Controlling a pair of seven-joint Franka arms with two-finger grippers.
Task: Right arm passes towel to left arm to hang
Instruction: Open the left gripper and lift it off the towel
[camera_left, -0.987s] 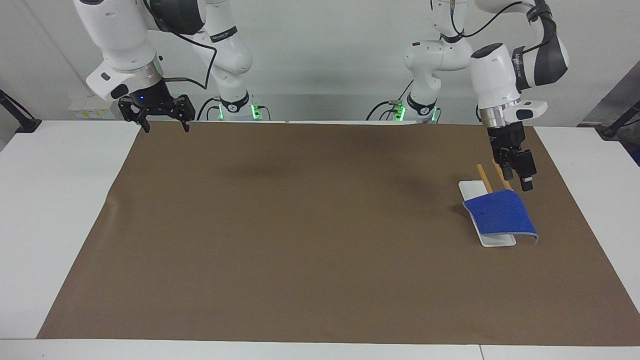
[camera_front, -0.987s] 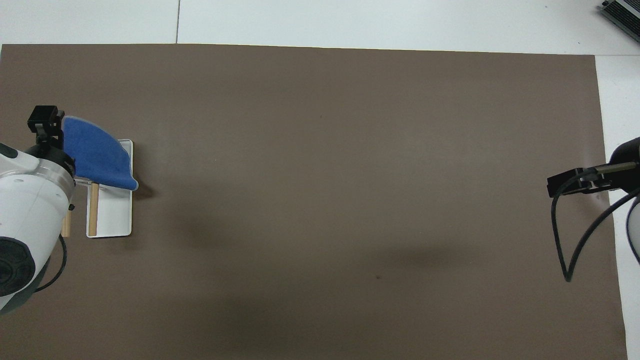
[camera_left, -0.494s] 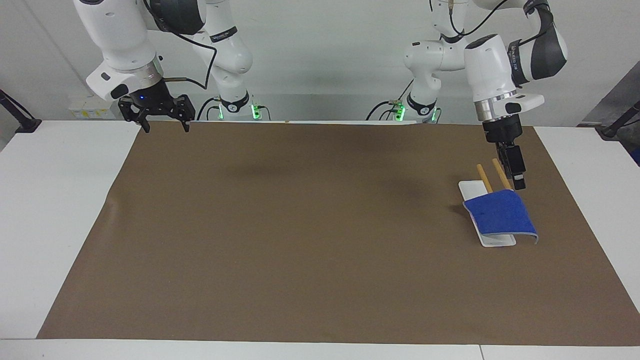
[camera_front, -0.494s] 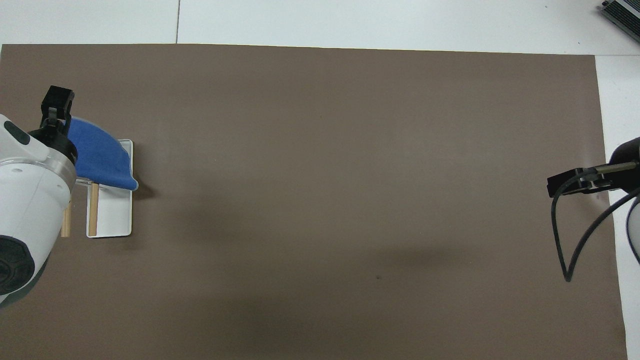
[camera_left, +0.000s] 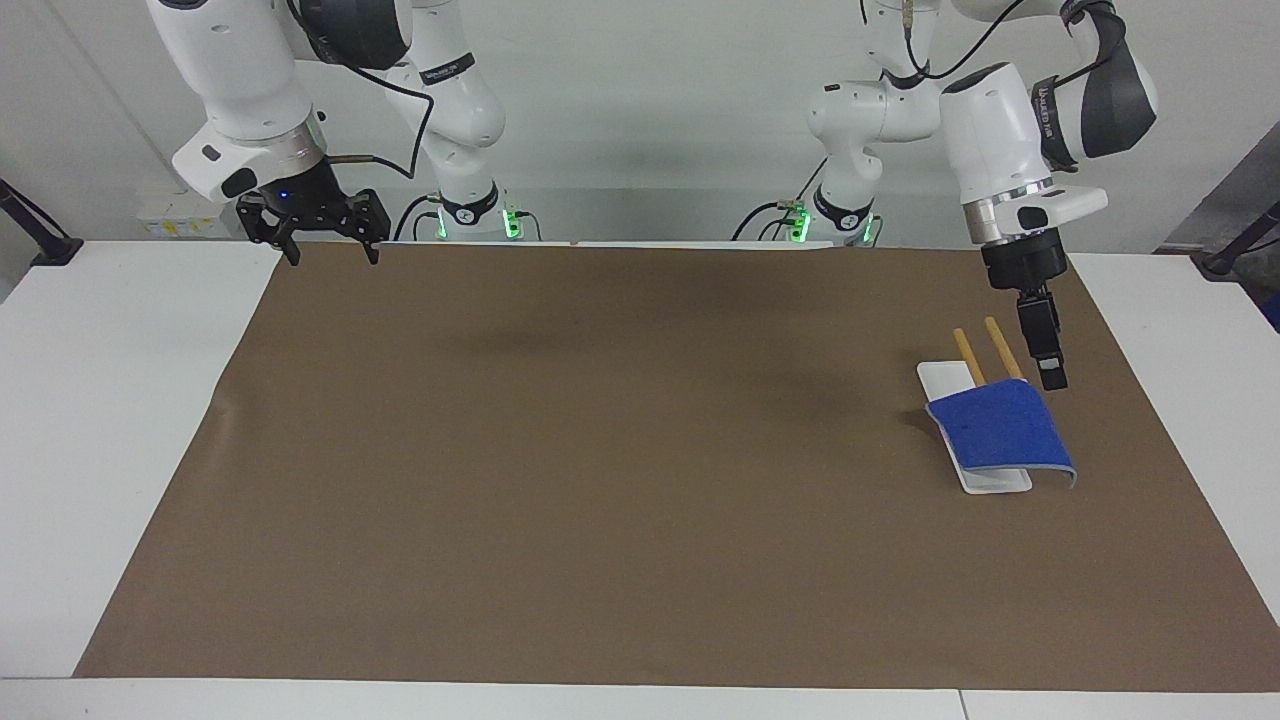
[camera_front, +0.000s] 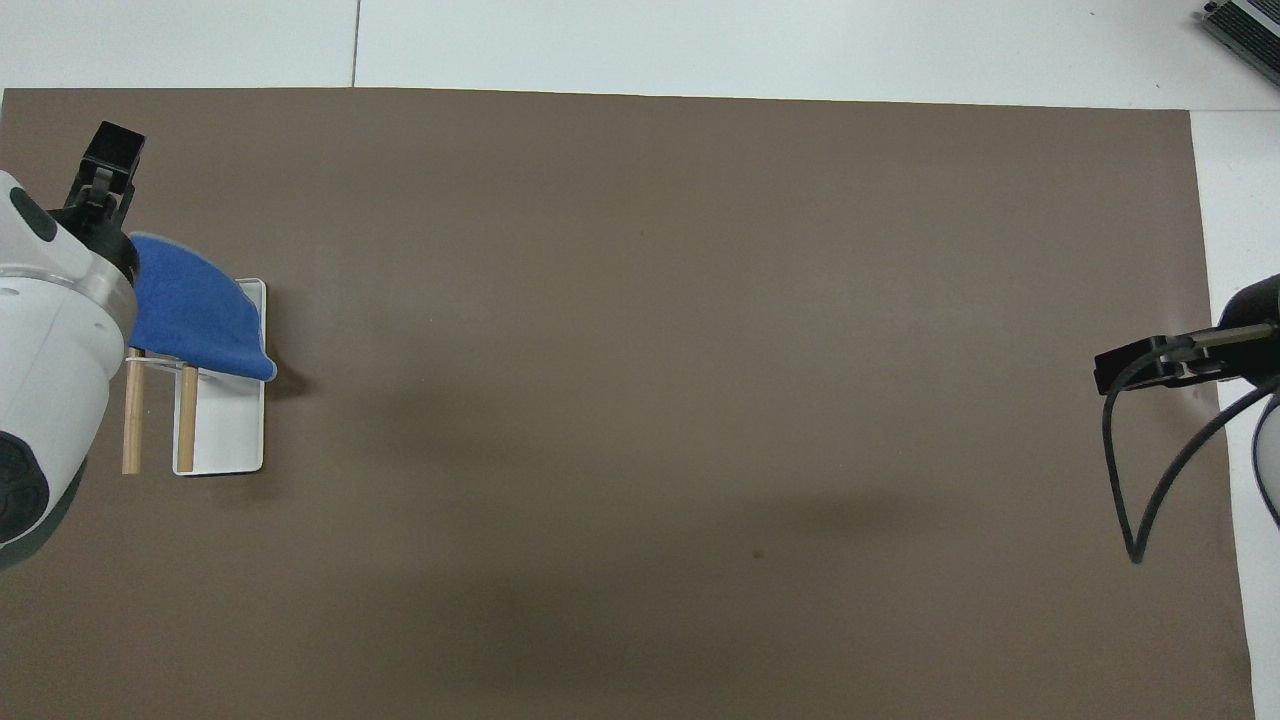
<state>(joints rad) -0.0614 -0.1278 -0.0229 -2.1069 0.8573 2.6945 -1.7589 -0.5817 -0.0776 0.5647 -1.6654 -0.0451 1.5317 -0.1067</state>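
Your towel (camera_left: 1002, 428) already hangs over the two wooden rods (camera_left: 1003, 347) of the white rack (camera_left: 945, 378), at the left arm's end of the table. The left gripper (camera_left: 1047, 368) is raised just beside it and grips nothing; whether its fingers are apart, you cannot tell. The right gripper (camera_left: 328, 243) waits spread wide and empty at its own end. Judging by this, only the retreat remains.

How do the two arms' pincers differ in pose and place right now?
The left pincer is raised beside the wooden bars of the white rack, near the small bright-blue microfibre towel draped there; the right pincer hangs over the brown mat's edge at its own end, where that arm waits. The right pincer's fingers are spread open; whether the left's are too, you cannot tell. Both hold nothing.
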